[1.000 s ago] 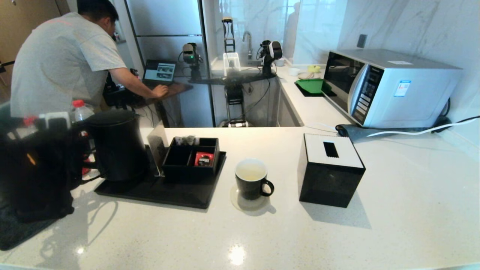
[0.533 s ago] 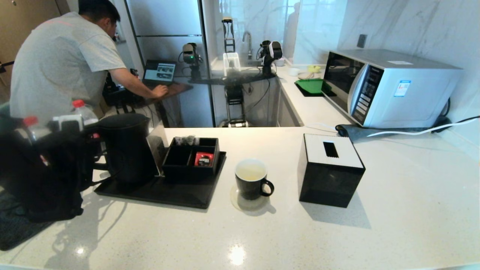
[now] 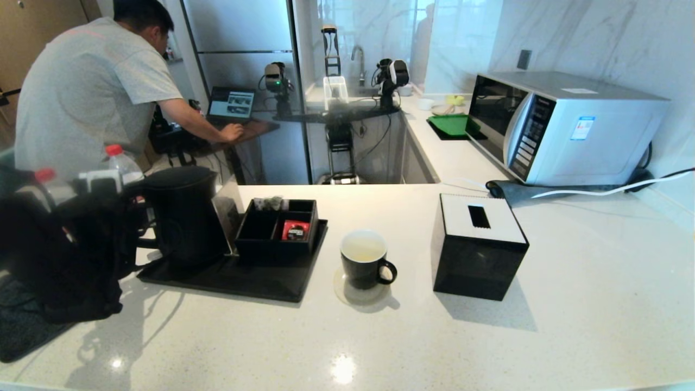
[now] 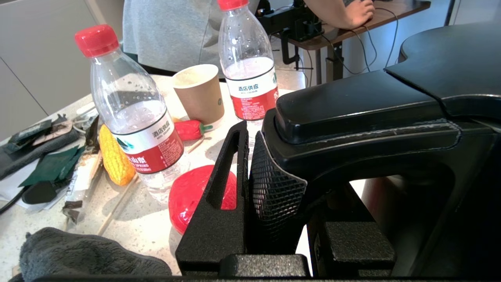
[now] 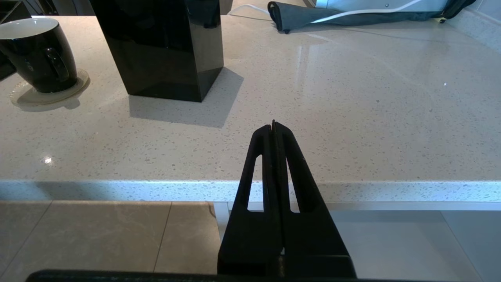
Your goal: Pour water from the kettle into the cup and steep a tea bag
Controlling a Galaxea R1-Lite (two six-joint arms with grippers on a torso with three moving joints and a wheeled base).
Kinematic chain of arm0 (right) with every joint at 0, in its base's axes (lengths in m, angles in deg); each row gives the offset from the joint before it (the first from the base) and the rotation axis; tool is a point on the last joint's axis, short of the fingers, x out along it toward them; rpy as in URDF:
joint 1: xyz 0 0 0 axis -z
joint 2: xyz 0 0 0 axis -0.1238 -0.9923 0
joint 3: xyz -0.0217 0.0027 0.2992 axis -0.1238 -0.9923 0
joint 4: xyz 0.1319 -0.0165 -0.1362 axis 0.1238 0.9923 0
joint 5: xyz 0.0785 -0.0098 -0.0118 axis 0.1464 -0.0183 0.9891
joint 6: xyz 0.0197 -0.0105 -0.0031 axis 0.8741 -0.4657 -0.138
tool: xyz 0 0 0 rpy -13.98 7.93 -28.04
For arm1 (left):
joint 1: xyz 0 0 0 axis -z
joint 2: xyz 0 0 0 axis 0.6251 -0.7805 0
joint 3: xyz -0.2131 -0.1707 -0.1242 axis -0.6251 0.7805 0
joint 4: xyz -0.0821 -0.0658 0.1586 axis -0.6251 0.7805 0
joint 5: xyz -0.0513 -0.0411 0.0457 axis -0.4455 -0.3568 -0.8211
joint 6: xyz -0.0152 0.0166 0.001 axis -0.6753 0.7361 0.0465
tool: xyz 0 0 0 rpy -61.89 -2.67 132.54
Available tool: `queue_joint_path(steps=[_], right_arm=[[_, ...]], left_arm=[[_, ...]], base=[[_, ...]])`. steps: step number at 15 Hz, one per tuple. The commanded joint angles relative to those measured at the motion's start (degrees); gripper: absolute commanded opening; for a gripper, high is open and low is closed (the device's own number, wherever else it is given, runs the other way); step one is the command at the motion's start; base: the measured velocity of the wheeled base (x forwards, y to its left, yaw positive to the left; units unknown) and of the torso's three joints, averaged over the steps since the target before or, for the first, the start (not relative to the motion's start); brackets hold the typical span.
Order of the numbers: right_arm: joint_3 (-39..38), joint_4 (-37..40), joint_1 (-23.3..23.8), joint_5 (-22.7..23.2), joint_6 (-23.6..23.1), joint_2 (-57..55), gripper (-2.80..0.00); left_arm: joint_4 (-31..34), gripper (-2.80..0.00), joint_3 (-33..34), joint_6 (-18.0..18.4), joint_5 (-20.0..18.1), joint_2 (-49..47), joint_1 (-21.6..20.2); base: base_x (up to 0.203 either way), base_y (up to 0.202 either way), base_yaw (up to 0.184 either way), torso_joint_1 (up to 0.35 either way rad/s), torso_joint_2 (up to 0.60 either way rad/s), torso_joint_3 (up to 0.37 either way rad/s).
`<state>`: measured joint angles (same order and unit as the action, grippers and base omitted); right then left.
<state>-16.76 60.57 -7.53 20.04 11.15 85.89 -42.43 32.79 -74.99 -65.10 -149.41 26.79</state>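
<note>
Kettle (image 3: pixel 182 214), rigid and probably heavy with water, stands on the tray (image 3: pixel 228 278) near the table's left edge, best held by its loop handle, which the left end effector (image 4: pixel 250 156) pinches, while the right end effector (image 5: pixel 273 129) hangs pressed together off the front edge.

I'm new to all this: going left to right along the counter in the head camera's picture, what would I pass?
Kettle → black organizer box → mug → tissue box → microwave.
</note>
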Motion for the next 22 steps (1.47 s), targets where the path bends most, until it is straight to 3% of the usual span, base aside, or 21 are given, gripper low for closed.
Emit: queue_joint_path(steps=[1,21,22], right_arm=[[0.0,0.0,0.0,0.0,0.0,-0.1,-2.80],[0.0,0.0,0.0,0.0,0.0,-0.1,-2.80],[0.0,0.0,0.0,0.0,0.0,-0.1,-2.80]], left_arm=[[-2.5,-2.80,-0.4,-0.1,0.1,-0.7,0.0],[-2.5,-2.80,-1.2,-1.2,0.1,-2.0,0.5],[-2.5,0.00,-1.1,-1.5,0.1,-2.0,0.5]], base=[[0.000,0.000,0.000,0.000,0.00,0.000],[0.000,0.000,0.000,0.000,0.00,0.000],[0.000,0.000,0.000,0.000,0.00,0.000]])
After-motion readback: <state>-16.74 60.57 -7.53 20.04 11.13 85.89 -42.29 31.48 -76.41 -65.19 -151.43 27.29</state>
